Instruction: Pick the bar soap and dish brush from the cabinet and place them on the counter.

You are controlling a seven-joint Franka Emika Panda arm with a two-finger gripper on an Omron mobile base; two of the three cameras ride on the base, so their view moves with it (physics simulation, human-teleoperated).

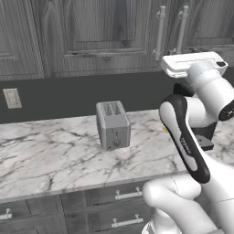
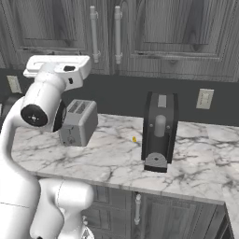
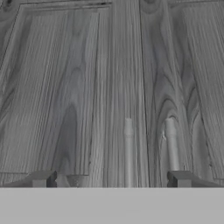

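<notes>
Facing the closed cabinet (image 3: 87,87), the gripper (image 3: 111,179) has its jaws released and wide apart, nothing between them; in the hand view the two silver bar handles (image 3: 171,144) stand just ahead of the finger tips.

Step in hand, as I judge it: opening the cabinet, still the first stage. Doors are shut, so the bar soap and dish brush are hidden, presumably inside. Nothing placed yet.

Next move calls for centring the jaws on one handle, clenching, then pulling the door out.

Nearest on the desk (image 1: 45,155): grey toaster (image 1: 113,124), a tiny yellow speck (image 2: 134,139), a dark coffee machine (image 2: 159,130). Further back, wall outlets (image 2: 204,98) below the cabinet.

No brands, labels or readable writing anywhere except the brand lettering on the arm.
</notes>
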